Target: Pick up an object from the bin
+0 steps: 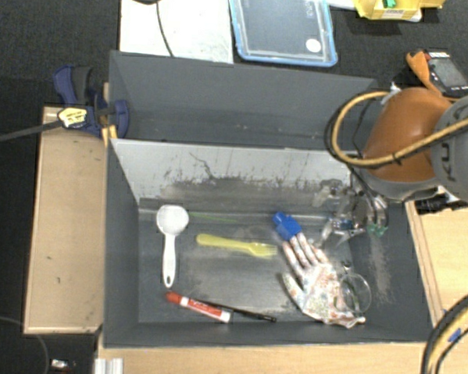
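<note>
Inside the grey metal bin (121, 254), a white plastic scoop (172, 220) lies at the far left of the floor, bowl toward the back wall. A red marker (200, 306) rests along the front edge. Both look light and rigid, but they are slim and lie flat, so there is little to take hold of.

Near the centre, a yellow spoon (232, 245) lies lengthwise, close to the scoop. It also appears thin and hard, and probably slippery on the metal.

Right of the spoon, a small blue piece (286, 224) touches the fingertips of a patterned fabric glove (320, 288). The glove is white with a red print and sprawls toward the front right corner. A clear looped item (356, 289), too faint to identify, sits against the glove's right side.

The claw (348, 221) hangs low at the right rear of the bin floor, below the arm's orange cover (405, 136). It is just beside the blue piece and the glove's striped fingers. Whether it is wide or narrow cannot be told, and nothing is visibly in it.

The glove looks like the nearest and easiest target. It is soft, light and not fragile, and it should bunch up rather than slide. A pinch on its thicker palm would probably hold better than one on a single limp finger.
</note>
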`<act>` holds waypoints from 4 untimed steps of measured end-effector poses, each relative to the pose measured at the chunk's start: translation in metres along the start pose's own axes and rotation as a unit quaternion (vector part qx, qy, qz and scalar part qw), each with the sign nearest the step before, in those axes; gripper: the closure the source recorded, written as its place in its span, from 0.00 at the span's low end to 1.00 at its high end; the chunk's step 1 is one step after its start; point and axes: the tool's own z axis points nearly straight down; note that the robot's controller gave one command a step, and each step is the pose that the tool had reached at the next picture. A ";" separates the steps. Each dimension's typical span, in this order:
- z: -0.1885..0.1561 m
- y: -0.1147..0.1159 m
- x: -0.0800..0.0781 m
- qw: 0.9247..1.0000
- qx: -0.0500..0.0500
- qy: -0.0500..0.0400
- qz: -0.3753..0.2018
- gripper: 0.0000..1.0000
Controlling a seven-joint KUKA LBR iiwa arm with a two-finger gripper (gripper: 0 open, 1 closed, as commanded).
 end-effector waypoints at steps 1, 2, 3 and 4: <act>0.036 0.003 0.002 0.999 0.000 0.002 0.032 0.00; 0.014 0.016 0.022 0.997 -0.001 0.001 0.079 0.00; 0.059 -0.001 0.007 0.982 -0.001 -0.001 0.189 0.00; 0.072 -0.010 0.021 0.980 0.000 0.000 0.199 1.00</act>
